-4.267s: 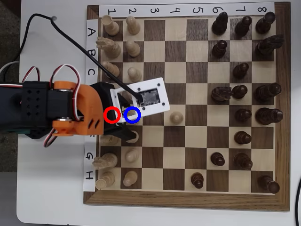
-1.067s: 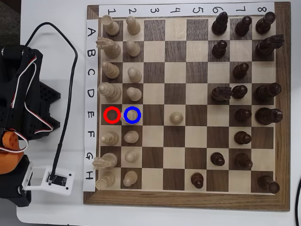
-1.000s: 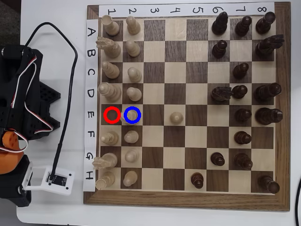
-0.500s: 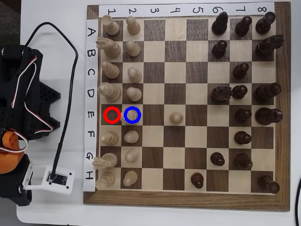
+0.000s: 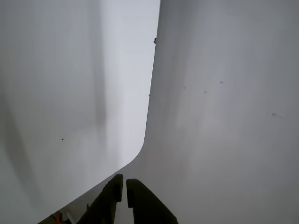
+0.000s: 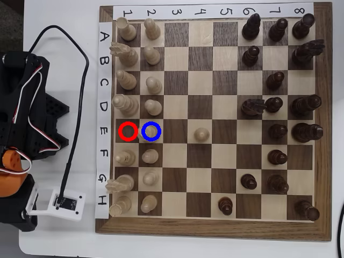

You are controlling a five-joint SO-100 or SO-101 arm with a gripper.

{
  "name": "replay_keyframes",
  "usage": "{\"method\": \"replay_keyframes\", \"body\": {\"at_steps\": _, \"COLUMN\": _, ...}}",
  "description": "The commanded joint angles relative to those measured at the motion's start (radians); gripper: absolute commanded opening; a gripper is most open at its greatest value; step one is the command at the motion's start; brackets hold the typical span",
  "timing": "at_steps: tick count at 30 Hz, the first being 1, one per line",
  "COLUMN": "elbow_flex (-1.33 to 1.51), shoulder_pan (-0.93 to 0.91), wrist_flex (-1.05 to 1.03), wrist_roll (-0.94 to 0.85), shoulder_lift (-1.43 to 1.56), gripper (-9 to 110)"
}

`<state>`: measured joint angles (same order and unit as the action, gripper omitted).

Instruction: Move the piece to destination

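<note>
We record the piece [image 6: 152, 131], pale cream, inside destination [image 6: 151, 131]'s blue ring, pawns [image 6: 150, 156] flanking; jaws together, over white table [image 5: 224, 116].

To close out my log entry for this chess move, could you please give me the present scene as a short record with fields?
piece: pale cream piece, standing inside the blue ring
destination: light square, row E, column 2, occupied by the piece
red ring: dark square, row E, column 1, nothing on it
claw: fingers nearly touching, nothing between them, above the white table
arm: left of the board in the overhead view, clear of every piece
task state: looks done
</note>
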<state>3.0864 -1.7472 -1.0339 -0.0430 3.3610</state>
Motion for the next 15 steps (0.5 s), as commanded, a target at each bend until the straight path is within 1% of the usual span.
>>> {"method": "replay_keyframes", "body": {"at_steps": 1, "elbow_flex": 0.044, "shoulder_pan": -0.017, "wrist_flex": -0.032, "wrist_roll": 0.000, "shoulder_lift": 0.064, "gripper": 0}}
{"method": "replay_keyframes", "body": {"at_steps": 15, "elbow_flex": 0.043, "shoulder_pan": -0.021, "wrist_flex": -0.041, "wrist_roll": -0.003, "shoulder_lift": 0.064, "gripper": 0}}
